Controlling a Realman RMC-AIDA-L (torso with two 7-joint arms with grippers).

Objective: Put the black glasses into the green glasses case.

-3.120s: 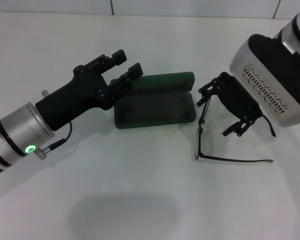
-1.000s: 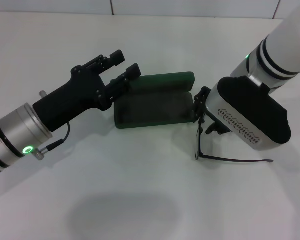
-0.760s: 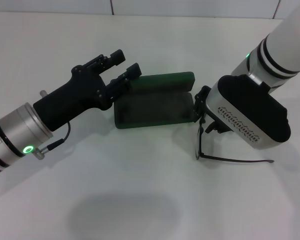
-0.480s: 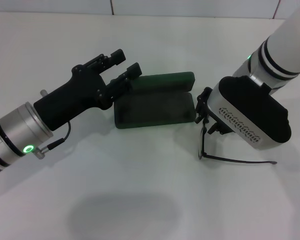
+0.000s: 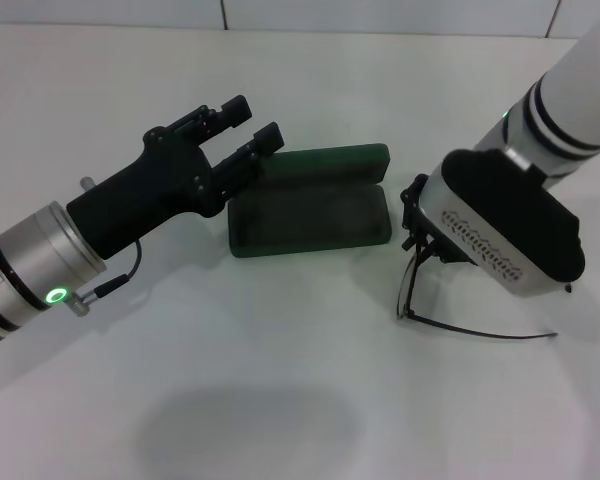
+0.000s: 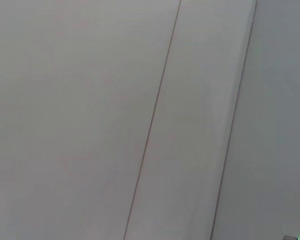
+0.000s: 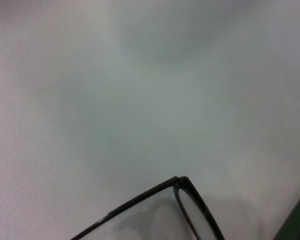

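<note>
The green glasses case lies open on the white table, its lid folded back and its dark lining empty. My left gripper is open and hovers at the case's back left corner. The black glasses are just right of the case, with one temple arm stretched out to the right. My right gripper is down on the glasses' front frame, mostly hidden under its wrist housing, and is still closing on it. The right wrist view shows a corner of the glasses and an edge of the case.
The white table extends in front of the case and the glasses. A white wall with a dark seam runs along the back. The left wrist view shows only pale panels.
My right gripper came down onto the glasses. The glasses have then shifted a little to the right and tilted with it. The left arm and the case have not moved.
</note>
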